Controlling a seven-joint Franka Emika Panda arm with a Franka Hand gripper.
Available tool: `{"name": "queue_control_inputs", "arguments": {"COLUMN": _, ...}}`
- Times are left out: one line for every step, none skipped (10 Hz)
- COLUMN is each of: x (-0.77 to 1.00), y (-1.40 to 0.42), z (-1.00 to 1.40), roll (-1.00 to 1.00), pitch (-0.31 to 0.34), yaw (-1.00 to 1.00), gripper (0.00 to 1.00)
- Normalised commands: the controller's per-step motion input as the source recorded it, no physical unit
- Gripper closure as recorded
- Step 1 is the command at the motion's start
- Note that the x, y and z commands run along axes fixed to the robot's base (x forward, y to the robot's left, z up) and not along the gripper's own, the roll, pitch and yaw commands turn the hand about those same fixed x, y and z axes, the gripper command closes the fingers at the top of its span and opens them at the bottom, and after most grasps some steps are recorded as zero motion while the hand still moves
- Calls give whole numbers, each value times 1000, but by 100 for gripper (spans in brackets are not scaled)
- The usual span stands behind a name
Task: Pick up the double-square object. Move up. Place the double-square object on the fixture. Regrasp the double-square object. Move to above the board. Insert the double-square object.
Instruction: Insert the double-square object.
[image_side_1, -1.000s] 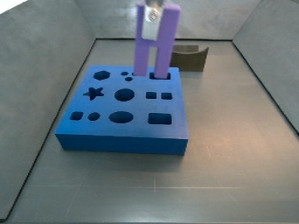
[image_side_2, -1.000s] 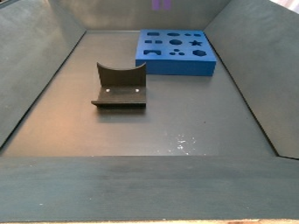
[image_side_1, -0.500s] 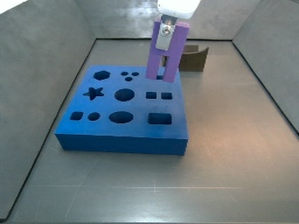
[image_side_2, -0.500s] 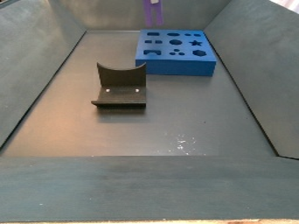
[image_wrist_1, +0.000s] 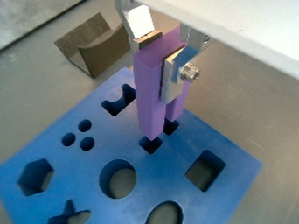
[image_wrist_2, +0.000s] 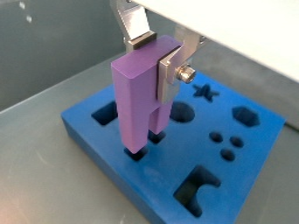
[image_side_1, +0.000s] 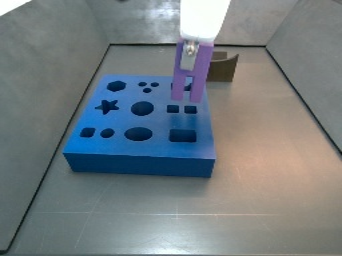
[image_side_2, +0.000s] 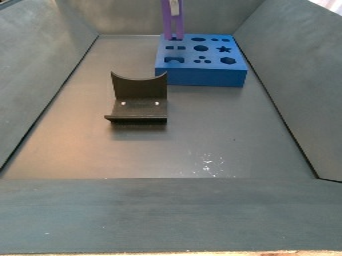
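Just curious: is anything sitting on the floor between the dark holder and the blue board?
No. In a side view, bare grey floor separates the fixture from the board. The gripper holds the purple piece over the board.

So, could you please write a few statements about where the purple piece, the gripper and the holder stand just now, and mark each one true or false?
1. The gripper is shut on the double-square object. True.
2. The double-square object lies flat on the board. False: it stands upright, its lower end at the board's paired square holes.
3. The fixture holds a piece. False: its notch is bare.
4. The fixture stands apart from the board. True.
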Motion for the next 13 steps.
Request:
{"name": "queue_control_inputs", "arguments": {"x": 0, "y": 0, "z": -160, "roll": 86, "pitch": 0, "yaw": 231, "gripper": 100}}
{"name": "queue_control_inputs", "arguments": {"x": 83, "y": -9, "z": -66, "roll": 23, "pitch": 0, "yaw": 80, "gripper": 100}}
{"name": "queue_control_inputs", "arguments": {"x": 31, "y": 0, "z": -74, "roll": 0, "pitch": 0, "yaw": 0, "gripper": 100}}
{"name": "queue_control_inputs", "arguments": {"x": 51, "y": 0, "z": -257, "roll": 0, "pitch": 0, "yaw": 0, "gripper": 100}}
{"name": "queue_control_inputs", "arguments": {"x": 69, "y": 0, "z": -434, "roll": -106, "pitch": 0, "yaw": 0, "gripper": 100}}
{"name": "queue_control_inputs", "arguments": {"x": 40, "y": 0, "z": -366, "roll": -31, "pitch": 0, "yaw": 0, "gripper": 100}}
{"name": "queue_control_inputs", "arguments": {"x": 0, "y": 0, "z": -243, "roll": 0, "pitch": 0, "yaw": 0, "gripper": 100}}
{"name": "queue_control_inputs", "arguments": {"x": 0, "y": 0, "z": -154, "roll": 0, "pitch": 0, "yaw": -11, "gripper": 100}}
{"name": "queue_control_inputs", "arguments": {"x": -97, "y": 0, "z": -100, "roll": 0, "pitch": 0, "yaw": -20, "gripper": 100}}
{"name": "queue_control_inputs", "arguments": {"x": -191, "y": 0, "z": -109, "roll": 0, "pitch": -103, "yaw": -17, "gripper": 100}}
{"name": "queue_control_inputs", "arguments": {"x": -243, "y": 0, "z": -37, "roll": 46, "pitch": -54, "yaw": -86, "gripper": 100}}
{"name": "queue_control_inputs", "arguments": {"x": -257, "y": -3, "z": -31, "roll": 169, "pitch": -6, "yaw": -140, "gripper": 100}}
{"name": "queue_control_inputs", "arguments": {"x": -317, "y": 0, "z": 0, "roll": 183, "pitch": -3, "yaw": -169, "gripper": 100}}
